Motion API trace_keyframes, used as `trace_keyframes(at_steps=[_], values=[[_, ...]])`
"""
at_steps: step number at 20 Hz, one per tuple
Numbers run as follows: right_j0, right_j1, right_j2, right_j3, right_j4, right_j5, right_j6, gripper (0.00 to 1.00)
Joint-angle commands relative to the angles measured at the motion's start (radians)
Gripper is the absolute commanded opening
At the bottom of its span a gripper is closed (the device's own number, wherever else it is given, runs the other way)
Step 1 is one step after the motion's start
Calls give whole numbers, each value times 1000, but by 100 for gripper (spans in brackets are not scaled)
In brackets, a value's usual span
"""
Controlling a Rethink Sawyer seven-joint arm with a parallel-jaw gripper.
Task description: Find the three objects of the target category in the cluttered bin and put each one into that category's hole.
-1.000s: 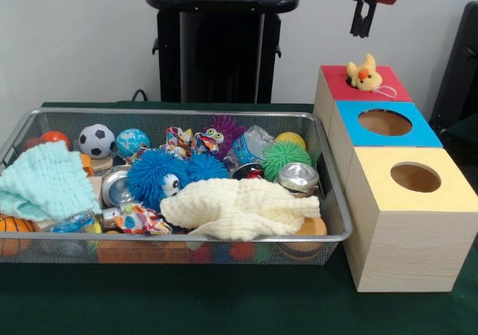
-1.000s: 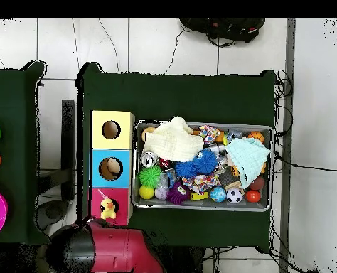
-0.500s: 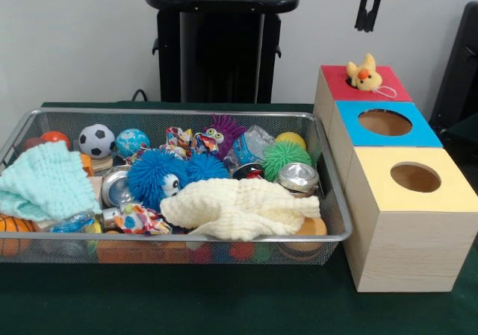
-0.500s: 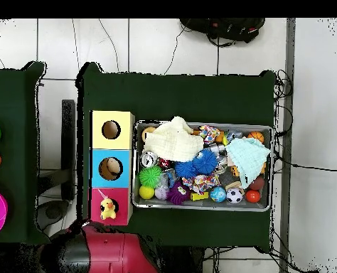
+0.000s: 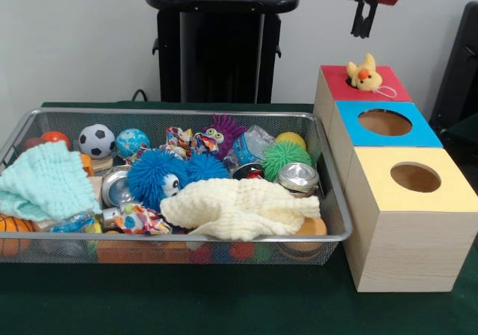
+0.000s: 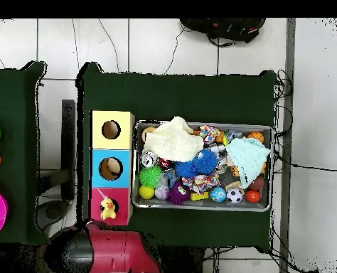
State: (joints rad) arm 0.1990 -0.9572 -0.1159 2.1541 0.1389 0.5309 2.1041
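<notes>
Your gripper (image 5: pixel 363 30) hangs high above red box (image 5: pixel 365 83), holding nothing; fingers look close together. Yellow duck toy (image 5: pixel 364 74) sits in red box's hole, head poking out. Blue box (image 5: pixel 385 123) and yellow box (image 5: pixel 414 178) holes open. Wire bin (image 5: pixel 334 201) full: balls, spiky toys, two cloths.

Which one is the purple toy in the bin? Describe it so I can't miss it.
Start at the wire bin, far wall, about midway along. The purple spiky toy leans there, left of the green spiky ball. It alone is purple with googly eyes.
</notes>
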Motion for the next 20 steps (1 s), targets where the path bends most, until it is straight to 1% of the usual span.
trace_keyframes(at_steps=[1, 4, 8, 11, 16, 20], values=[[-23, 153, 72, 37, -35, -160, 106, 0], [-8, 177, 67, 41, -36, -196, 116, 0], [8, 228, 66, 53, -44, -283, 127, 0], [32, 250, 60, 61, -40, -321, 140, 0], [48, 270, 49, 60, -42, -347, 140, 0], [55, 264, 45, 63, -36, -341, 137, 0]])
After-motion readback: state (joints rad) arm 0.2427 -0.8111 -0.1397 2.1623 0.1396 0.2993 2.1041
